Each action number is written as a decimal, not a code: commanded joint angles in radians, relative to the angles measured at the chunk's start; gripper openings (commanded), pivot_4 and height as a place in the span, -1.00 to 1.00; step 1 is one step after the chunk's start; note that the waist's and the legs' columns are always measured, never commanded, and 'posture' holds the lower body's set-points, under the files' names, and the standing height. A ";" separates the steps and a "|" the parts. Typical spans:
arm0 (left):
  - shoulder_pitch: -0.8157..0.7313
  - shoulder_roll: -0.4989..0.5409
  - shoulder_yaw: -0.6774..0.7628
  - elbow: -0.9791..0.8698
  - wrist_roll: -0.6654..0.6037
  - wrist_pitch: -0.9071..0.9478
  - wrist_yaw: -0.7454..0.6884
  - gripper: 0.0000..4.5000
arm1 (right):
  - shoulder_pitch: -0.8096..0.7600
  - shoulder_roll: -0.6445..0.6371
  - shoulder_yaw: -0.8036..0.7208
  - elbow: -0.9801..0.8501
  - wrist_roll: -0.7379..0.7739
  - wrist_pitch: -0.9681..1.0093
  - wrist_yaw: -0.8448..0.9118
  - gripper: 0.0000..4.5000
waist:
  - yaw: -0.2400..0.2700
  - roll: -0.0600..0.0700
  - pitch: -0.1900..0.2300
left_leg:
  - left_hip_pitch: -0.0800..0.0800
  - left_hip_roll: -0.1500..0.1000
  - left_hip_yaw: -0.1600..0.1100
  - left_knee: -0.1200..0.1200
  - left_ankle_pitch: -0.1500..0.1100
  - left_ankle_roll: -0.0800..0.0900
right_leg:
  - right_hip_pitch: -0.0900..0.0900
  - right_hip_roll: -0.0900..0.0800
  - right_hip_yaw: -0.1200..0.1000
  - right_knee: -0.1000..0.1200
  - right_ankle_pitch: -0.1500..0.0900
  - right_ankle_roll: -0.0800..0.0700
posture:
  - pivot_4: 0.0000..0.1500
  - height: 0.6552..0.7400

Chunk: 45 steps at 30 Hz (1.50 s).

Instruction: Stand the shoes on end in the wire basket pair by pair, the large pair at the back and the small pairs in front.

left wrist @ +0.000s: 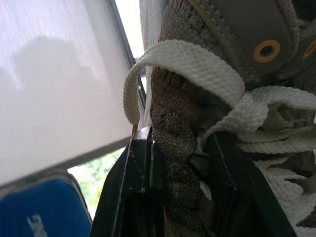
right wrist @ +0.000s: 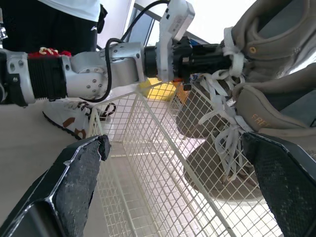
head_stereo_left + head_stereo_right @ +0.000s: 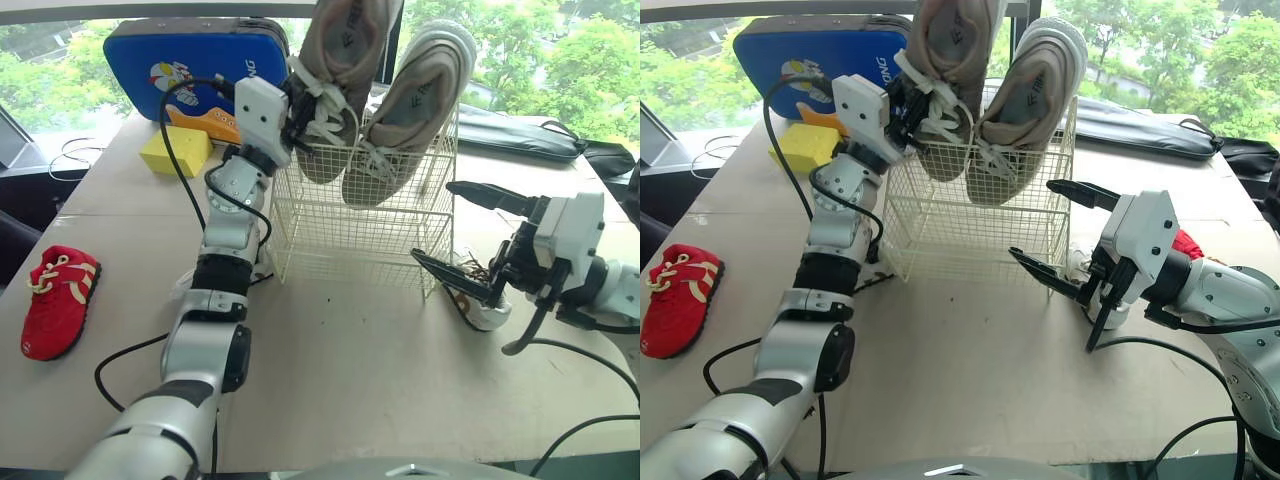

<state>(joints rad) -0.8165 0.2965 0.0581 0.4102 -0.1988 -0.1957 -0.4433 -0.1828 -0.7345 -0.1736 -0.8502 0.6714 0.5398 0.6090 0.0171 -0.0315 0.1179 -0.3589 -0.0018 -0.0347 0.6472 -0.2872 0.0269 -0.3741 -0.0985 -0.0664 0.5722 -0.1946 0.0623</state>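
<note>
- White wire basket (image 3: 350,240) stands mid-table (image 3: 350,390), and the front part of it is bare mesh.
- Two large grey-beige sneakers sit at its back, toes down and heels well above the rim: the left sneaker (image 3: 345,50) and the right sneaker (image 3: 420,100), side by side.
- I cannot tell whether their toes reach the basket floor.
- My left gripper (image 3: 300,105) is clenched on the left sneaker's tongue among the white laces, with one black finger (image 1: 140,187) on each side of the knit.
- My right gripper (image 3: 432,222) is released, jaws spread wide, just beside the basket's right front corner and holding nothing.
- A small white shoe (image 3: 488,315) lies on the table under that gripper.
- A small red shoe (image 3: 60,300) lies well apart at the table's left edge.
- A small white-and-brown shoe (image 2: 69,121) lies by the basket, near my left forearm.
- Behind are a blue case (image 3: 190,50), a yellow block (image 3: 175,150) and a black bag (image 3: 530,135).
</note>
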 commanded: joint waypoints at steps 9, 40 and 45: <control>0.144 -0.039 -0.009 -0.152 -0.042 0.329 -0.004 -0.66 | -0.016 -0.002 -0.024 -0.024 0.015 0.004 -0.048 1.00 | 0.004 0.006 -0.010 | 0.001 -0.003 0.000 0.002 -0.001 0.001 | 0.002 0.000 0.000 0.000 0.000 -0.001 | 1.00 1.00; 0.631 0.618 0.260 -1.030 -0.940 1.179 -0.393 0.92 | 0.105 -0.008 -0.135 -0.029 0.086 0.149 -0.220 1.00 | -0.001 0.010 0.004 | 0.000 0.003 0.002 -0.001 -0.003 0.002 | -0.003 0.007 0.011 -0.001 -0.006 -0.002 | 1.00 1.00; 0.480 0.585 0.168 -0.995 -0.979 1.173 -0.415 0.92 | 0.398 -0.014 -0.316 -0.099 0.075 0.184 -0.189 1.00 | 0.029 0.009 0.003 | -0.003 0.002 0.000 0.000 -0.003 0.003 | -0.003 0.010 0.015 -0.003 -0.006 -0.003 | 1.00 1.00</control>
<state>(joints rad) -0.3117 0.8882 0.2257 -0.5761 -1.1455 0.9907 -0.8548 0.1849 -0.7478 -0.4088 -0.9152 0.7495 0.7139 0.4179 0.0465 -0.0228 0.1211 -0.3616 -0.0005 -0.0349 0.6474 -0.2899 0.0297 -0.3764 -0.0876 -0.0491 0.5690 -0.2002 0.0591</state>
